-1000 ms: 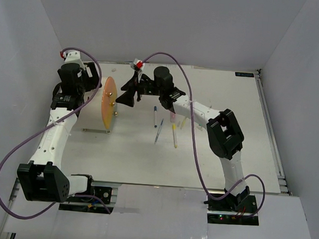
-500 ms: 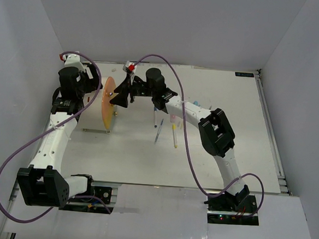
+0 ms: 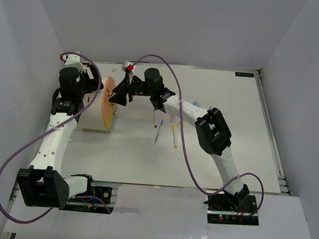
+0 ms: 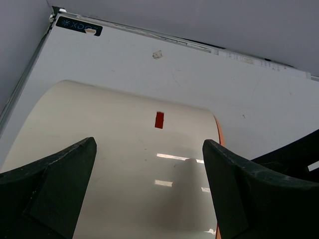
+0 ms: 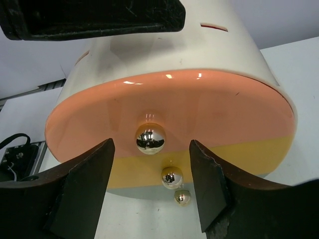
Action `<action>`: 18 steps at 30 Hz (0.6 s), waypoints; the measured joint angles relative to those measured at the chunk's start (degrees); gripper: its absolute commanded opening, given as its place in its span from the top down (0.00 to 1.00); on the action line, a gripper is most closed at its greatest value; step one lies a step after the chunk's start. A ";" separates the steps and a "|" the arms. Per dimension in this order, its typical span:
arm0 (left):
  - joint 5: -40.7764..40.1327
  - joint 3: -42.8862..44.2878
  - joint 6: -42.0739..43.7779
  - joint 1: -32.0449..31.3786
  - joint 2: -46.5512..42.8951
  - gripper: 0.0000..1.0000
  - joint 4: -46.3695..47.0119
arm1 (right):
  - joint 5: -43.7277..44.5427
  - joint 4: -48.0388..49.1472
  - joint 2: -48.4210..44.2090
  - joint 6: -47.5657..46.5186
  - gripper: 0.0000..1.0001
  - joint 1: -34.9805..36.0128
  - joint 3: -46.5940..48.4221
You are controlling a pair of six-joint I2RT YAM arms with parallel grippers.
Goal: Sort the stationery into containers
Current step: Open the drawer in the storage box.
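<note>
Now the right gripper [image 5: 150, 149], open and empty around the top brass knob [image 5: 150, 138], should close squarely and pull straight, while the left gripper [image 4: 148, 149], open over the cream drum [image 4: 124, 159], braces it; the pens [image 3: 159, 129] lie on the counter [image 3: 228, 151] to its right.

Drum [image 3: 108, 107] left on table [image 3: 229, 135]; pens [image 3: 174, 136] right of it; right claw [image 3: 118, 97] between, just before drum's knobs [image 5: 150, 138].

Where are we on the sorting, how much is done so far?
Done: nothing visible; the pens lie on the table and the orange drawer front looks shut. In hand: the right gripper, open, flanks the top knob; the left gripper, open, straddles the drum. Left: pull the drawer, load every pen.
</note>
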 measured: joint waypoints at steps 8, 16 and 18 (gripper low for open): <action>0.72 -0.15 -0.31 0.07 -0.20 0.02 0.07 | 0.04 0.31 0.92 0.20 0.41 0.20 1.57; 1.16 -0.72 -0.48 0.07 -0.37 0.02 0.94 | 0.00 0.37 1.57 0.81 0.55 0.35 3.43; 1.27 -0.76 -0.50 0.07 -0.39 0.02 1.05 | 0.00 0.37 1.60 0.96 0.58 0.37 3.48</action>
